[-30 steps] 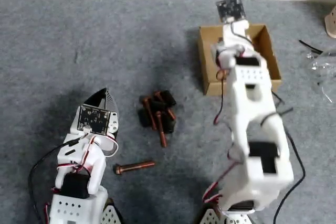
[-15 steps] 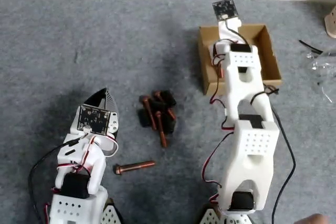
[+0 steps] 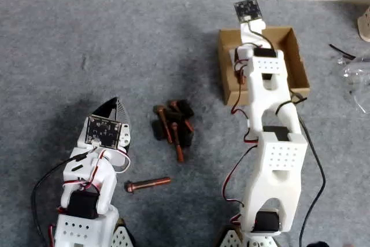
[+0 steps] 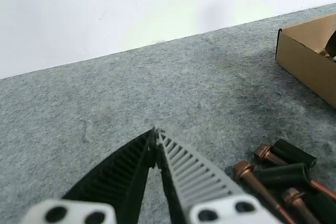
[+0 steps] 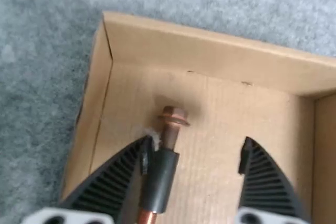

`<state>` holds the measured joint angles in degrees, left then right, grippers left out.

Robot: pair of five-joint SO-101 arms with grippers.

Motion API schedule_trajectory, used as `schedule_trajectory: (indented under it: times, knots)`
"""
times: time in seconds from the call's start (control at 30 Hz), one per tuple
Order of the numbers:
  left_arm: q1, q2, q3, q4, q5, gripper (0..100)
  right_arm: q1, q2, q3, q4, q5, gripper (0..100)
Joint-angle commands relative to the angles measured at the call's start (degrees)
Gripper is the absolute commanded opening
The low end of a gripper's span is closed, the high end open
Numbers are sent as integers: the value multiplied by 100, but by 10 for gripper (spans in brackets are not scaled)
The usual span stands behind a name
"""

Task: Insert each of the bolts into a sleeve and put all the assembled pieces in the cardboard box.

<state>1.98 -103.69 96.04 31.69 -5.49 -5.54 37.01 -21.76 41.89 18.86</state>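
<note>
The cardboard box (image 3: 296,62) stands at the back right, and my right arm (image 3: 267,85) stretches over it. In the right wrist view my right gripper (image 5: 195,153) is open inside the box (image 5: 210,45). An assembled bolt in a black sleeve (image 5: 160,174) lies on the box floor, touching one fingertip (image 5: 143,148). A pile of copper bolts and black sleeves (image 3: 173,124) lies mid-table. My left gripper (image 3: 114,108) is shut and empty, just left of the pile (image 4: 281,174). A single bolt (image 3: 148,184) lies near the front.
Clear plastic pieces and black cables (image 3: 351,67) lie at the right edge, past the box. A pale wooden object (image 3: 364,24) sits at the far right. A white wall borders the grey felt at the back.
My right arm has stayed over the box, coming lower and opening its gripper. The left arm, the pile and the single bolt have not moved.
</note>
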Motion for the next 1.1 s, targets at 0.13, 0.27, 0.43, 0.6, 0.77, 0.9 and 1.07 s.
schedule_trajectory:
  times: [0.13,0.27,0.43,0.6,0.77,0.9,1.07]
  knots:
    - [-40,-92,110,-132,-53,24,-4,-382,-875,1798,9,242]
    - [-40,-84,110,-132,-53,24,-207,-778,-1262,2809,9,242]
    - [-40,-84,110,-132,-53,24,-558,-1490,-1376,3785,9,242]
    - [-48,-84,110,-132,-44,24,-1068,-2220,-1349,4549,35,242]
    - [-57,-84,110,-132,-44,24,-1745,-2659,-1332,5103,9,242]
    - [-75,-84,110,-141,-44,24,-2141,-2703,-892,5323,-44,242]
    - [-233,-84,110,-141,-26,24,-2484,-2703,-110,5015,-501,242]
